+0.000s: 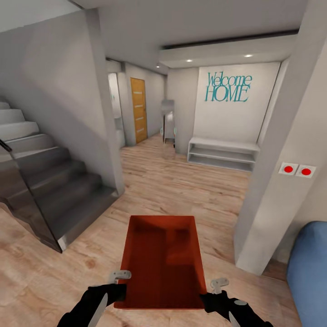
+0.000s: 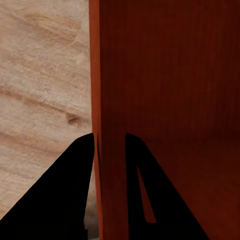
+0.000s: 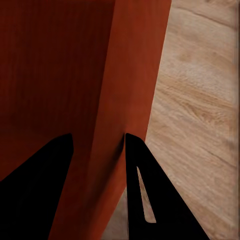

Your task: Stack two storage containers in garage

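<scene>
One orange-red open-top storage container (image 1: pixel 163 261) hangs level in front of me above the light wood plank floor, held between both arms. My left gripper (image 1: pixel 119 284) is shut on its left wall near the close corner. In the left wrist view the gripper (image 2: pixel 110 150) has a black finger on each side of the thin container wall (image 2: pixel 170 75). My right gripper (image 1: pixel 213 290) is shut on the right wall. The right wrist view has that gripper (image 3: pixel 99 145) straddling the container wall (image 3: pixel 55 65) in the same way. The bin's inside looks bare.
A grey staircase (image 1: pixel 50 181) with a glass rail rises at left. At right stands a white pillar (image 1: pixel 272 190) with two red buttons (image 1: pixel 297 170), and a blue sofa (image 1: pixel 309 272) nearer me. Wood floor (image 1: pixel 181 181) runs ahead to a white bench shelf (image 1: pixel 222 154) and an orange door (image 1: pixel 138 109).
</scene>
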Motion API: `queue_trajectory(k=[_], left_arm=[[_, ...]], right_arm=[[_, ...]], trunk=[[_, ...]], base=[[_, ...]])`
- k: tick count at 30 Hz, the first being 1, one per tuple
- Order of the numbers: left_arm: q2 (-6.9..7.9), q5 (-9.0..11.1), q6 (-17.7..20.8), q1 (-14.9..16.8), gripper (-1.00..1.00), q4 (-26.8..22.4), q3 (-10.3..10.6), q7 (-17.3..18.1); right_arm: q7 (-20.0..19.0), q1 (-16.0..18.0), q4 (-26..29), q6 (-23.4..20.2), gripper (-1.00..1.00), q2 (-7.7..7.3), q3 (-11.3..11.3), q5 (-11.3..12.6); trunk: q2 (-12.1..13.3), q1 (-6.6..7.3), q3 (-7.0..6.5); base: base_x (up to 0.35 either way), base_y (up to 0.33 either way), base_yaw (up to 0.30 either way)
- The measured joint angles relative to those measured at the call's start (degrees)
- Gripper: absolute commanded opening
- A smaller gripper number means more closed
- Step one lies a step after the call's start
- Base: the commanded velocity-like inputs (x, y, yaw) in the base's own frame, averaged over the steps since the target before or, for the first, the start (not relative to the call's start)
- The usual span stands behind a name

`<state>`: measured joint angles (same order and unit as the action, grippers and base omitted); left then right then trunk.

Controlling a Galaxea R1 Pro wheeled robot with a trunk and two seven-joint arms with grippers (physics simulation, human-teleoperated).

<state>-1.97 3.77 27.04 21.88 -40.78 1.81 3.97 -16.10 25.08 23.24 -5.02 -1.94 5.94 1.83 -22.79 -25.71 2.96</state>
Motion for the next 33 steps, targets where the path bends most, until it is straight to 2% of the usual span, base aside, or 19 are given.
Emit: queue_trajectory(k=[11, 16, 33], left_arm=[[0.68, 2.54, -0.12, 0.01, -1.0, -0.01, 2.18, -1.07], [0.99, 2.58, -0.17, 0.01, -1.0, 0.05, 2.44, -0.64], [0.7, 2.6, -0.19, 0.0, -1.0, 0.11, 2.17, -1.04]], right_arm=[[0.0, 0.0, 0.0, 0.03, -1.0, -0.01, -0.01, -0.02], [0.02, -0.03, 0.04, -0.01, -1.0, 0.04, 0.08, 0.11], [0.08, 0.0, 0.0, -0.02, -1.0, -0.02, 0.15, 0.09]], trunk=[[0.0, 0.0, 0.0], [0.0, 0.0, 0.0], [0.0, 0.0, 0.0]], base=[[0.326, -0.141, 0.0], [0.325, -0.082, 0.0], [0.325, -0.005, 0.0]])
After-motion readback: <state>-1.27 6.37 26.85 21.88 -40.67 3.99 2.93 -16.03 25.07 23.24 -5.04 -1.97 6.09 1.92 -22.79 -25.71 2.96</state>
